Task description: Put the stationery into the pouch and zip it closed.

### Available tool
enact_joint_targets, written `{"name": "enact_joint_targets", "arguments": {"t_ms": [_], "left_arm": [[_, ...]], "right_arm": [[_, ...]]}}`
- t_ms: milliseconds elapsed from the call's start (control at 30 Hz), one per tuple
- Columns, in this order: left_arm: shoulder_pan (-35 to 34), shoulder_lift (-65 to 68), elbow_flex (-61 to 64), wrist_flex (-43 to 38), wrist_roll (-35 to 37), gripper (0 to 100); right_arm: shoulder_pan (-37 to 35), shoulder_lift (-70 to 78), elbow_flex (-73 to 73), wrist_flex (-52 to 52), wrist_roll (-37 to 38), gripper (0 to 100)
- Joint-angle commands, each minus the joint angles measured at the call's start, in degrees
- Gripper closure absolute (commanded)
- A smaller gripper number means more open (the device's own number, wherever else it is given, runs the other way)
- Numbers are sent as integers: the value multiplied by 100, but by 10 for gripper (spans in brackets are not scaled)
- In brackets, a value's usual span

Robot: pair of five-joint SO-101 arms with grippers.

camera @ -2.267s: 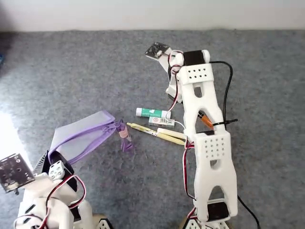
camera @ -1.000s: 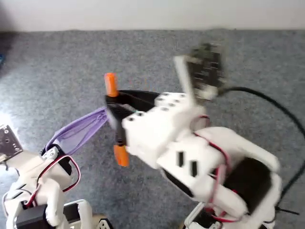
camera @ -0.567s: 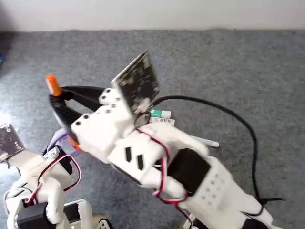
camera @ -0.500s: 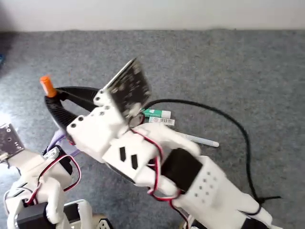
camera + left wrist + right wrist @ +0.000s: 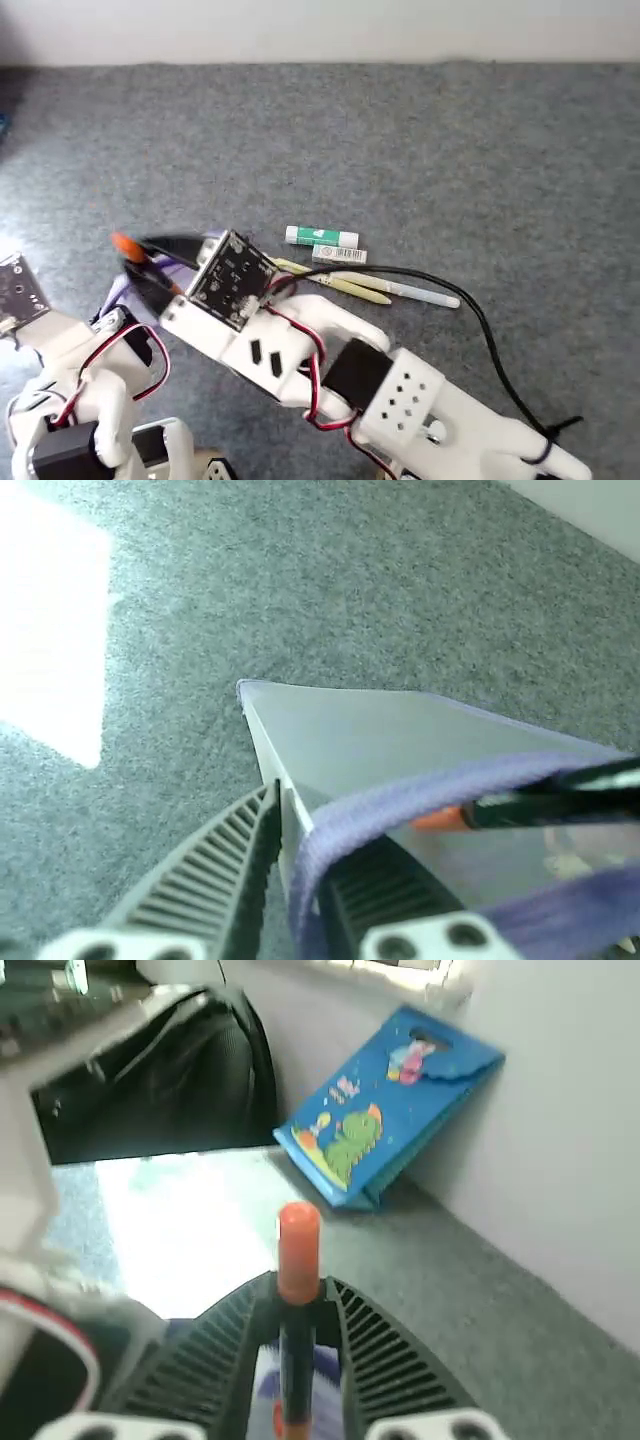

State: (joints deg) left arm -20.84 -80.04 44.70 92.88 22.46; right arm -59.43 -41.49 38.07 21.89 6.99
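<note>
Nearest the robot, the left gripper [image 5: 283, 806] has its jaws pressed nearly together on a thin edge of the translucent purple pouch [image 5: 400, 740], lifting the mouth off the grey felt table [image 5: 480, 160]. That narrow pinch looks like the weak point. If the incoming pen pushes against the purple zip band rather than passing between the two lips, the fabric could slide out of the jaws or the mouth could fold flat, and the pen would end up on the table. Letting go too early would likely do the same, since the soft pouch gives little to steer by. Just beyond, the right gripper [image 5: 298, 1282] is closed on the barrel of the orange-capped pen [image 5: 297, 1245], with the cap standing out past its fingertips. In the left wrist view the pen's orange end lies between the upper and lower lips at the pouch mouth, close beside the left gripper. How deep it sits I cannot tell. Farther out, well apart from both grippers, the remaining stationery lies loose: a yellow pen [image 5: 335, 281], a white pen [image 5: 425, 296], a small labelled block [image 5: 340, 255] and a green-capped glue stick [image 5: 320, 236]. The right arm's cable crosses above the pens and could drag them when the arm swings.
</note>
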Motion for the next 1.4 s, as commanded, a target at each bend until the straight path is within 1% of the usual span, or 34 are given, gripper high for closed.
{"name": "enact_joint_targets", "arguments": {"t_ms": [0,67,133,267,367,467,567,633,700,800,967,1133,1233,1367], "left_arm": [[-9,88,-321,26,62,987],[-9,88,-321,26,62,987],[-9,88,-321,26,62,987],[-18,88,-321,26,62,987],[-44,79,-321,132,62,987],[-62,79,-409,193,62,987],[-202,79,-462,220,70,987],[-264,79,-462,220,70,987],[-299,79,-462,220,70,987],[-299,79,-462,220,70,987],[-299,35,-462,220,70,987],[-290,53,-462,220,70,987],[-299,53,-462,220,70,987],[-299,70,-462,220,70,987]], "right_arm": [[242,-699,9,787,-325,861],[338,-1051,0,1200,-413,774],[462,-1402,-79,1657,-448,739],[1068,-1886,-404,2387,-932,772],[1921,-1938,-818,3380,-1178,804],[2853,-1763,-923,4444,-1468,804],[3574,-1288,-914,5165,-1486,805],[3908,-822,-941,5341,-1468,805],[4145,-259,-985,5349,-1248,808],[4242,673,-1152,5358,-659,808],[4198,2440,-1864,5341,624,805],[4119,4259,-3429,5191,993,805],[4031,5305,-4501,5165,1363,805],[3758,6536,-5811,5385,1758,805]]}}
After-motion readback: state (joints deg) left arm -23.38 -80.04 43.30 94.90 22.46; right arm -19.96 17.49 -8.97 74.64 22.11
